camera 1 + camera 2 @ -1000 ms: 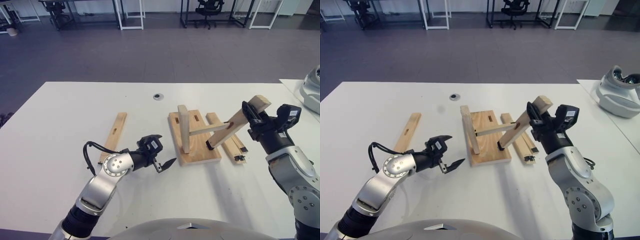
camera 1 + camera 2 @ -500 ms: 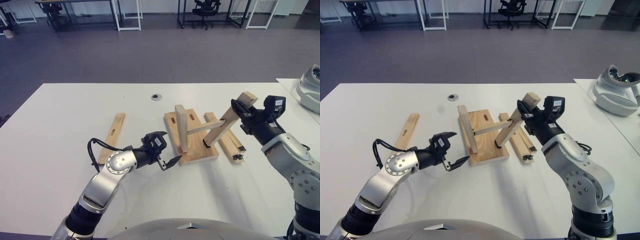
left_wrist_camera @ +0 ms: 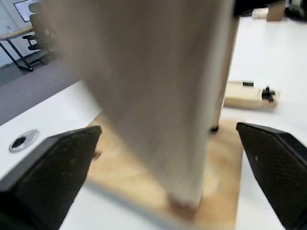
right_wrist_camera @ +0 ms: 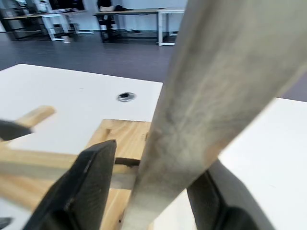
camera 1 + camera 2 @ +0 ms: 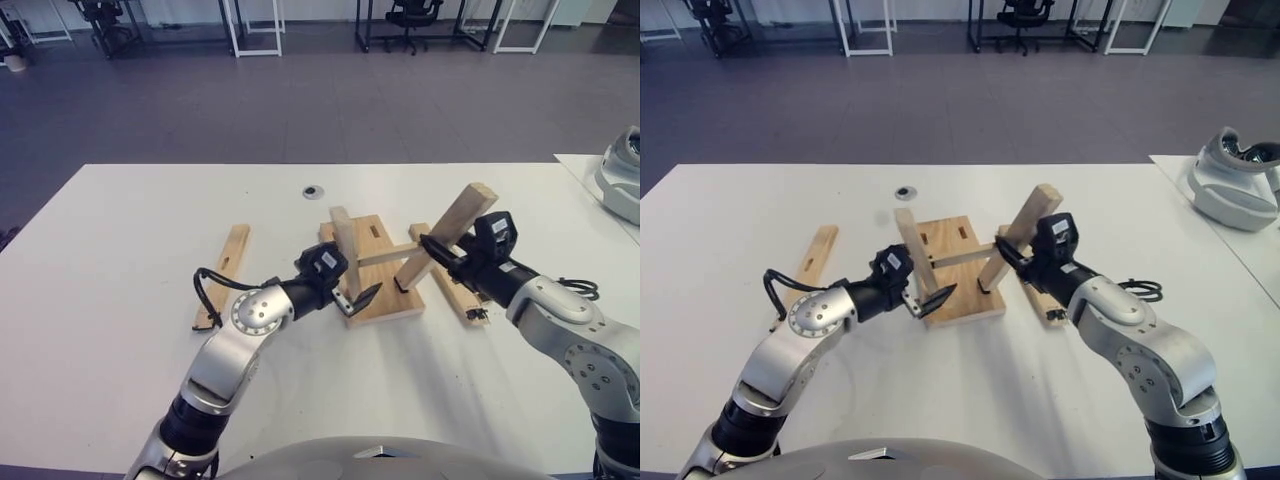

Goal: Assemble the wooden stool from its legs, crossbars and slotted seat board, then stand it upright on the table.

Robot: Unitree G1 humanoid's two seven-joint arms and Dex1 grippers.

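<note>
The slotted seat board [image 5: 383, 290] lies flat at mid-table. One wooden leg [image 5: 345, 245] stands upright on it, joined by a thin crossbar [image 5: 385, 254] to a second, tilted leg [image 5: 450, 230]. My left gripper [image 5: 352, 285] is open, its fingers [image 3: 48, 177] straddling the base of the upright leg [image 3: 153, 96] without closing on it. My right gripper [image 5: 440, 255] is shut on the tilted leg [image 4: 211, 81], low on its length. A loose leg [image 5: 226, 272] lies flat to the left of the board. Another loose wooden piece [image 5: 452, 288] lies to its right, under the tilted leg.
A round grommet hole [image 5: 315, 192] sits in the table behind the board. A white headset [image 5: 622, 185] rests on the neighbouring table at far right. Small dark hardware [image 5: 478, 313] lies by the right loose piece. A black cable [image 5: 578, 290] trails near my right arm.
My left gripper has moved right, from open table up to the base of the upright leg. My right gripper has slid lower along the tilted leg, which now stands steeper.
</note>
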